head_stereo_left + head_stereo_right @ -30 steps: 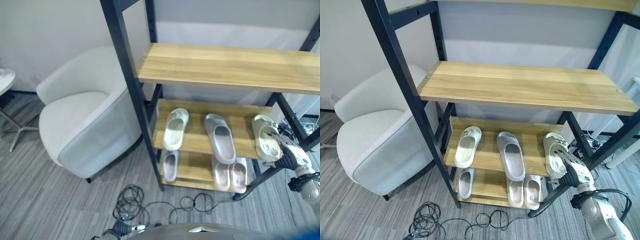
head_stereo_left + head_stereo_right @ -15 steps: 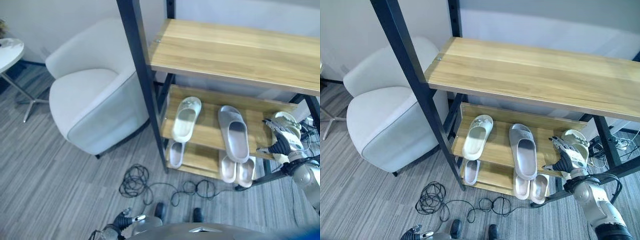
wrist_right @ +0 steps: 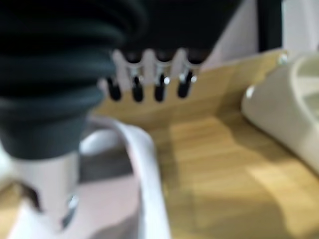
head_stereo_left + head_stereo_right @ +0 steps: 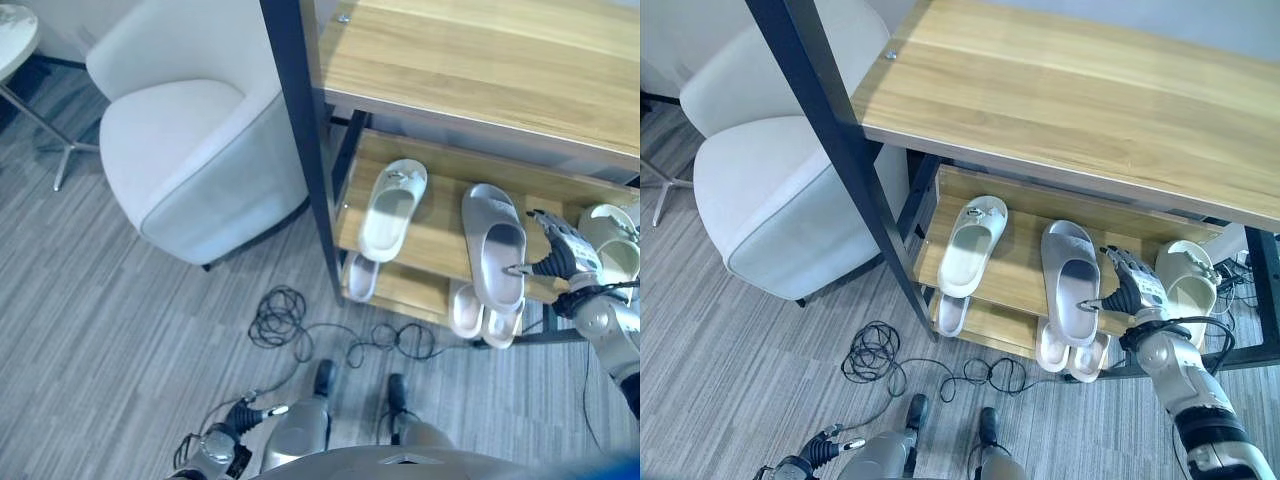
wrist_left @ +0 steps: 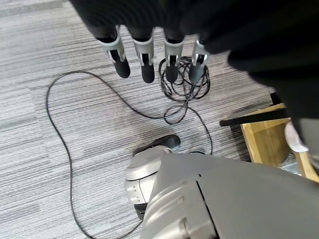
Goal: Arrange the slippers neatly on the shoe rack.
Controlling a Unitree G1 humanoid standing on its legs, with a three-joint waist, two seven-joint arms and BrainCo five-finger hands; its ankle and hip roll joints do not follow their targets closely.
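On the middle wooden shelf (image 4: 1005, 262) of the black-framed shoe rack lie 3 slippers: a cream slipper (image 4: 970, 245), a grey slide slipper (image 4: 1073, 280) and a pale beige slipper (image 4: 1192, 282) at the right end. Between the last 2, the right hand (image 4: 1130, 288) has its fingers (image 3: 158, 79) straight and spread, its thumb at the grey slipper's edge. Low over the carpet (image 5: 60, 129), the left hand (image 5: 149, 35) hangs with straight fingers, holding nothing.

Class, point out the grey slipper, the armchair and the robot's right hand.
Grey slipper (image 4: 1071, 283): right eye view, on its strap.
Armchair (image 4: 170, 135): left eye view, on its seat cushion.
Right hand (image 4: 1133, 290): right eye view, on its back.
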